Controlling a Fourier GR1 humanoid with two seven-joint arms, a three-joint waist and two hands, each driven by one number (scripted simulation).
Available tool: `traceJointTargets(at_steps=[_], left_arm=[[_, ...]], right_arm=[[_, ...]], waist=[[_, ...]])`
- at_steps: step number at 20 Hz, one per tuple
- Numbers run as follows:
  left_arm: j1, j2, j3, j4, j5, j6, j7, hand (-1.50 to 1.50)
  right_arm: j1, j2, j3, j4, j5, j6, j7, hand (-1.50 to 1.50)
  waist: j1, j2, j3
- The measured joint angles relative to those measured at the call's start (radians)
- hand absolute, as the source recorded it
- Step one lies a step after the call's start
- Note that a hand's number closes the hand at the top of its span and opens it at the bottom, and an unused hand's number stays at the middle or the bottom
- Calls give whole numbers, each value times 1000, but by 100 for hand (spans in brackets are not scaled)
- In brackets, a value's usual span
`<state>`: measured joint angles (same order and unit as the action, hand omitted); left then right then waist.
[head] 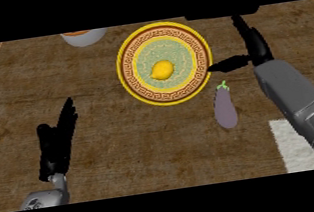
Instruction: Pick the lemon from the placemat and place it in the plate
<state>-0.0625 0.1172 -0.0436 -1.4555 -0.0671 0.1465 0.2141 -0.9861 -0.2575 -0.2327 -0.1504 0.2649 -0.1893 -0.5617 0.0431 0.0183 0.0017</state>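
One lemon [161,70] sits dead centre on the plate [133,81] — just left of the right hand [258,47], whose fingers are straight, thumb out, holding nothing. Eggplant [225,108] lies just below that hand — left hand [57,142] rests open, well apart.

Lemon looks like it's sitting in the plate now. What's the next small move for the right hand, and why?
Probably draw the right hand back toward the robot, away from the plate. The lemon lies at its centre, and the open hand holds nothing.
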Motion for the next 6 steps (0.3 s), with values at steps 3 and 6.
traceJointTargets(at_steps=[3, 6], left_arm=[[-5, 3, 10, 6, 4, -4, -3, 0], [-11, -3, 2, 3, -6, 0, 0, 0]], right_arm=[[9, -6, -6, 5, -1, -13, -8, -150], [18, -26, -10, 14, 1, -14, -15, -150]], waist=[[1, 0, 0], [6, 2, 0]])
